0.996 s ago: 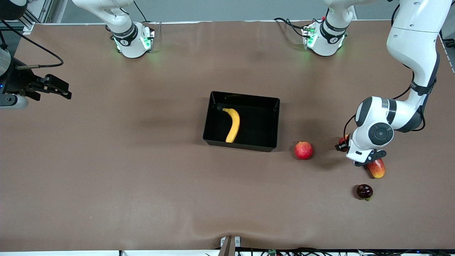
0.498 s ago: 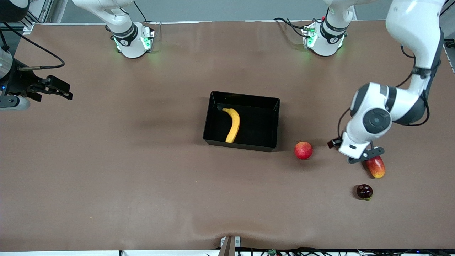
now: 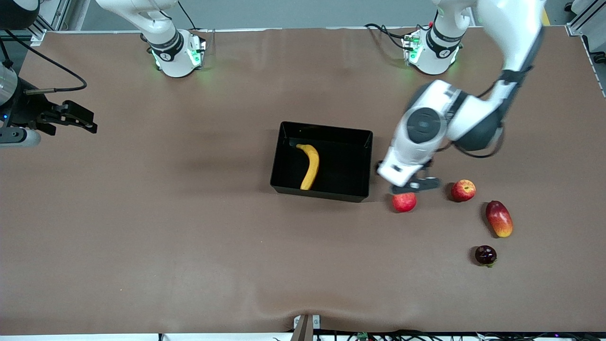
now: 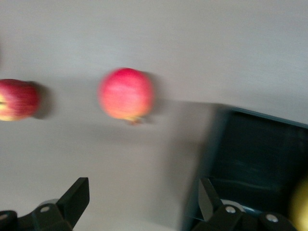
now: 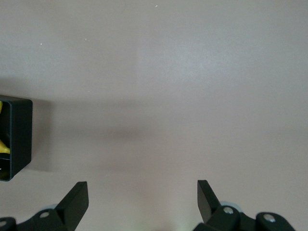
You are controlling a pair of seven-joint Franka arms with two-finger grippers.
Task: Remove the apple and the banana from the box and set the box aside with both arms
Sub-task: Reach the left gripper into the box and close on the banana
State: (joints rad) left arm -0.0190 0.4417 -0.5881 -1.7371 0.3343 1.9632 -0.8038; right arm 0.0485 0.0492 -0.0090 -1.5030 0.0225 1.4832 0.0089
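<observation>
The black box (image 3: 320, 194) stands mid-table with the yellow banana (image 3: 310, 166) lying in it. The small red apple (image 3: 463, 190) with a yellowish patch sits on the table toward the left arm's end. My left gripper (image 3: 411, 186) is open and empty, over the table between the box and the apple. Its wrist view (image 4: 143, 199) shows the apple (image 4: 17, 98), a corner of the box (image 4: 255, 154) and a blurred bit of the banana (image 4: 301, 207). My right gripper (image 3: 85, 122) is open and empty and waits at the right arm's end of the table; it also shows in the right wrist view (image 5: 143, 199).
A red pomegranate (image 3: 404, 202) with a crown tip lies just under the left gripper, beside the box, and shows in the left wrist view (image 4: 126, 94). A red-and-yellow mango (image 3: 499, 219) and a small dark fruit (image 3: 485, 255) lie nearer the front camera than the apple.
The left arm has swung from over the apple and mango toward the box, its gripper now above the pomegranate. The apple, hidden before, now shows on the table. The right arm has stayed put.
</observation>
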